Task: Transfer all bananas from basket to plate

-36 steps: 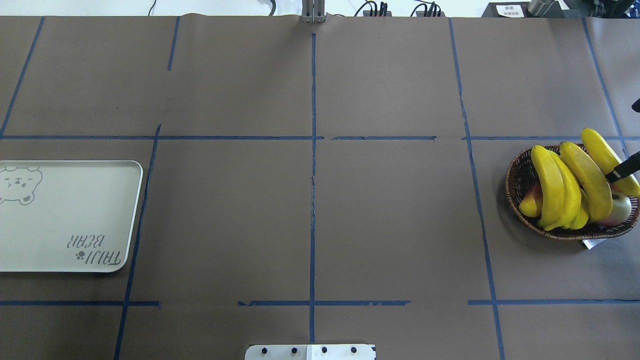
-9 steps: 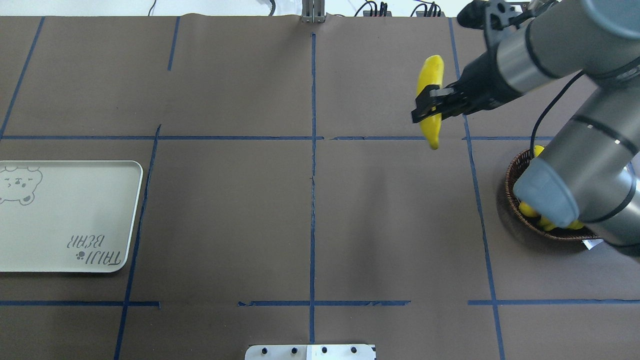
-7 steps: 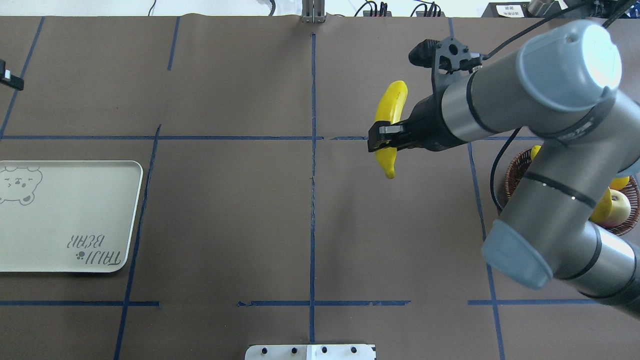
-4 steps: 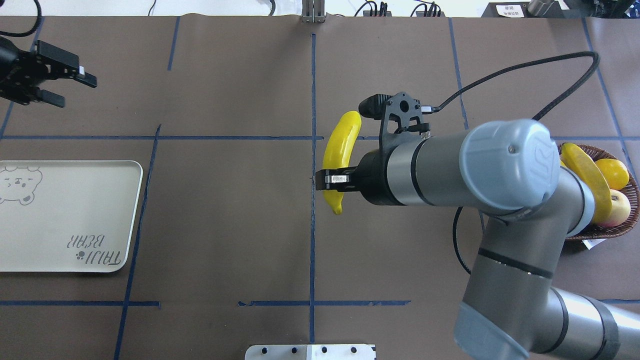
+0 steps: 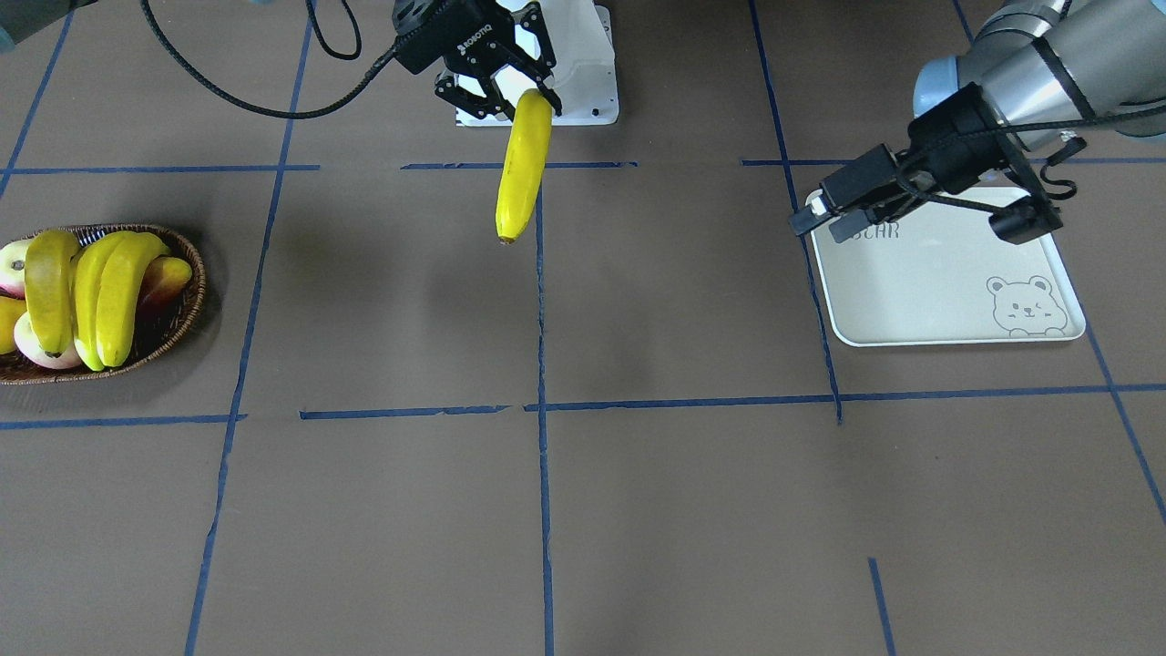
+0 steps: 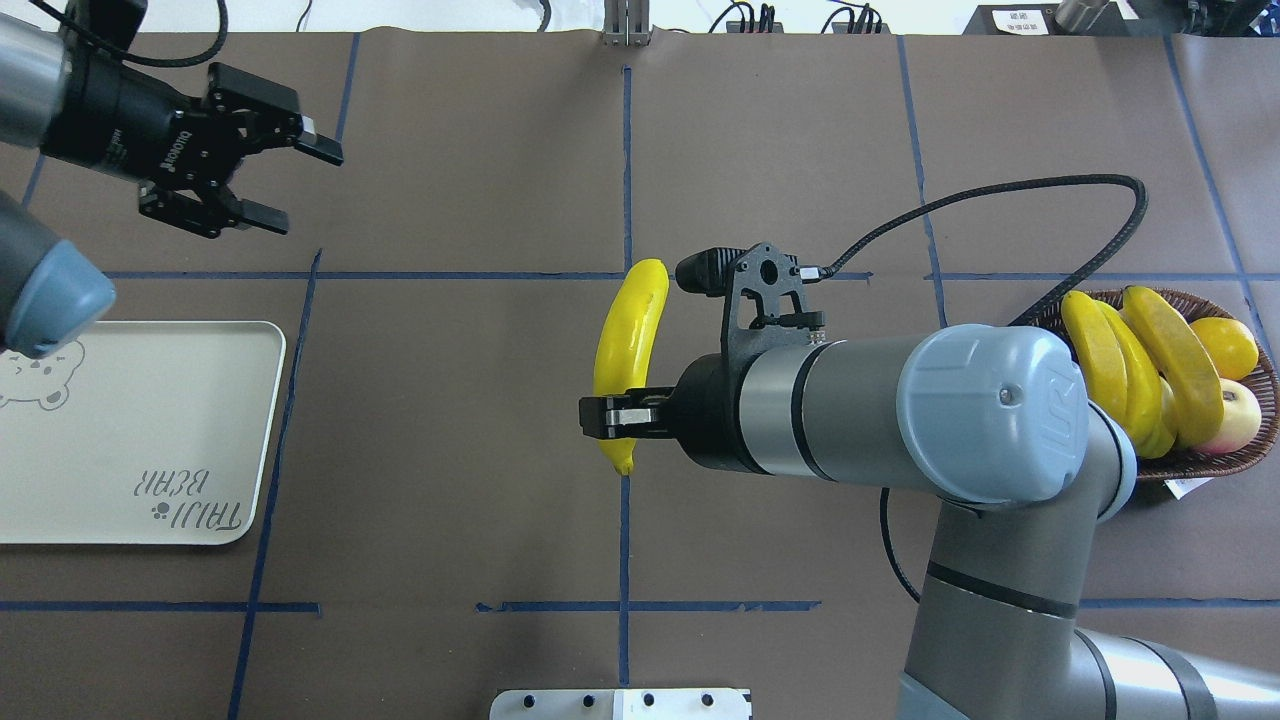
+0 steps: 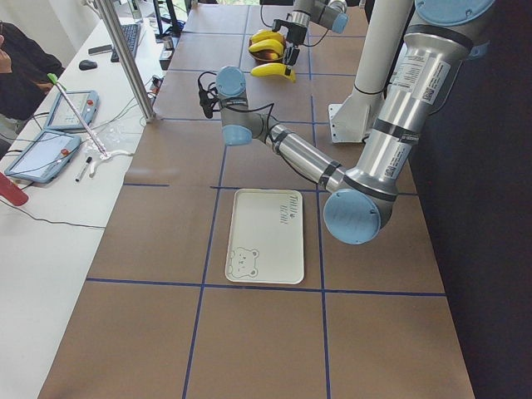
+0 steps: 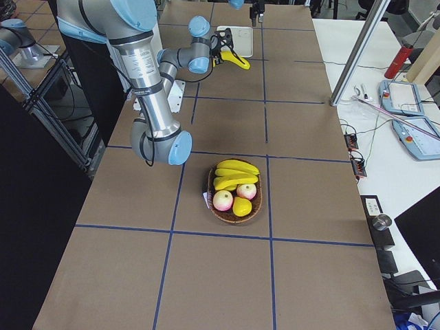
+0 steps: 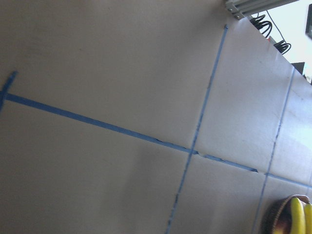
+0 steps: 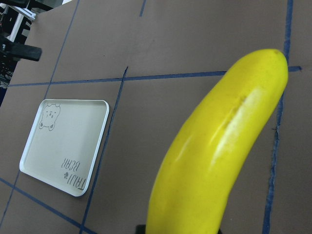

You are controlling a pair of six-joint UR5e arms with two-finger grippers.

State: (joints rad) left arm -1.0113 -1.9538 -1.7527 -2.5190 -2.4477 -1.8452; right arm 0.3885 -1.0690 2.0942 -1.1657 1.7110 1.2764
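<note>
My right gripper (image 6: 612, 416) is shut on one yellow banana (image 6: 628, 330) and holds it in the air over the table's middle line. In the front view that banana (image 5: 523, 164) hangs down from the gripper (image 5: 526, 97). Three more bananas (image 6: 1120, 360) lie in the brown wicker basket (image 6: 1235, 462) at the far right. The cream plate (image 6: 130, 430) with the bear print sits at the left edge, bare. Beyond the plate's far right corner hovers my left gripper (image 6: 298, 187), open and holding nothing, also seen in the front view (image 5: 824, 224).
Apples (image 6: 1240, 415) and a round yellow fruit (image 6: 1225, 346) share the basket. A metal base plate (image 6: 620, 703) sits at the near table edge. Blue tape lines cross the brown table cover. A person (image 7: 21, 66) and tablets are at a side table.
My right arm has carried the banana from the basket leftward to the table's middle. My left arm has come in from the left, its open gripper now near the plate's far corner.
</note>
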